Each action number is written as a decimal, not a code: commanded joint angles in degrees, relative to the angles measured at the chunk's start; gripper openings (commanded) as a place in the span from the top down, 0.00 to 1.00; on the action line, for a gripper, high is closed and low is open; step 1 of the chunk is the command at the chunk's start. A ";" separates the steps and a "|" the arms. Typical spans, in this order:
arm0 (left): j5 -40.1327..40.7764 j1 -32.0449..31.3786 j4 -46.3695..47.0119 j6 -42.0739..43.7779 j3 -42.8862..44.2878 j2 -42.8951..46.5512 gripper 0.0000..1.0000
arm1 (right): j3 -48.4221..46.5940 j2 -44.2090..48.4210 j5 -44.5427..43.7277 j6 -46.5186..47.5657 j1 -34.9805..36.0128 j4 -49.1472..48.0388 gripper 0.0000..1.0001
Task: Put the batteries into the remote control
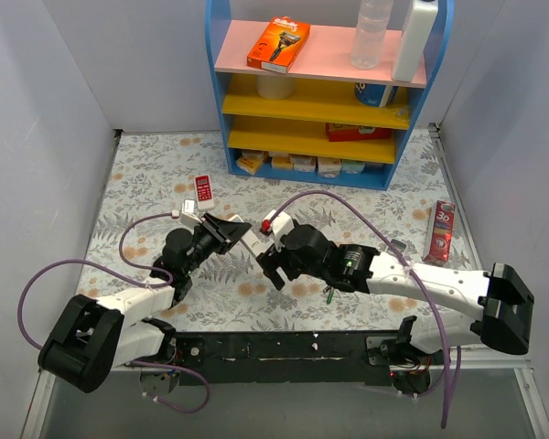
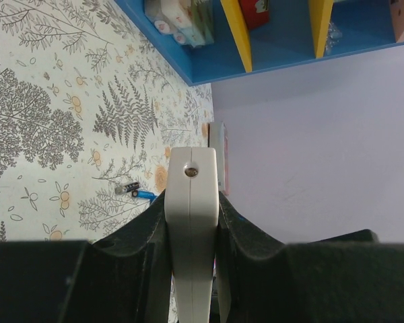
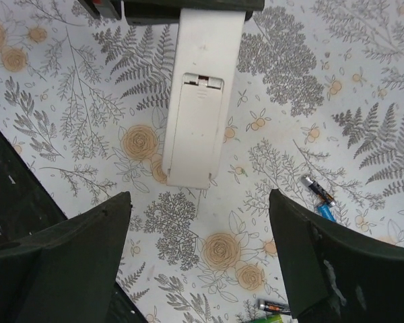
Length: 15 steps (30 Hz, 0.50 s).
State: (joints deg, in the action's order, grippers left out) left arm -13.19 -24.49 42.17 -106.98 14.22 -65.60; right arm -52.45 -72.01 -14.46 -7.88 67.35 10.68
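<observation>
My left gripper (image 1: 227, 232) is shut on the remote control (image 1: 252, 243), a slim white bar held off the mat by one end. In the left wrist view the remote control (image 2: 191, 202) stands edge-on, clamped in the left gripper (image 2: 192, 196). Its plain back with the battery cover (image 3: 198, 114) faces the right wrist camera. My right gripper (image 3: 198, 202) is open just short of the remote's free end, holding nothing. A dark and a blue battery (image 3: 320, 195) lie together on the mat. Another dark battery (image 3: 275, 307) and a green one (image 1: 329, 294) lie near the right arm.
A blue shelf unit (image 1: 320, 101) with boxes and bottles stands at the back. A small red-and-white remote (image 1: 202, 188) lies on the floral mat (image 1: 146, 183) behind the left gripper. A red toothpaste box (image 1: 439, 233) lies at the right edge.
</observation>
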 commanded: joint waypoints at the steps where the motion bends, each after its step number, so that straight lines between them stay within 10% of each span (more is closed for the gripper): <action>1: 1.24 0.23 3.18 -0.07 -0.42 2.41 1.00 | -4.24 -3.48 0.57 -5.48 0.06 3.56 0.11; 15: 1.59 0.23 3.97 0.10 -0.95 3.03 1.00 | -6.70 -7.80 -1.36 -6.45 -0.38 3.03 0.34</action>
State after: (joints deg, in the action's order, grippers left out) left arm -12.56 -24.49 44.23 -106.98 13.76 -64.18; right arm -56.18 -79.24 -14.70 -13.34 67.18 14.11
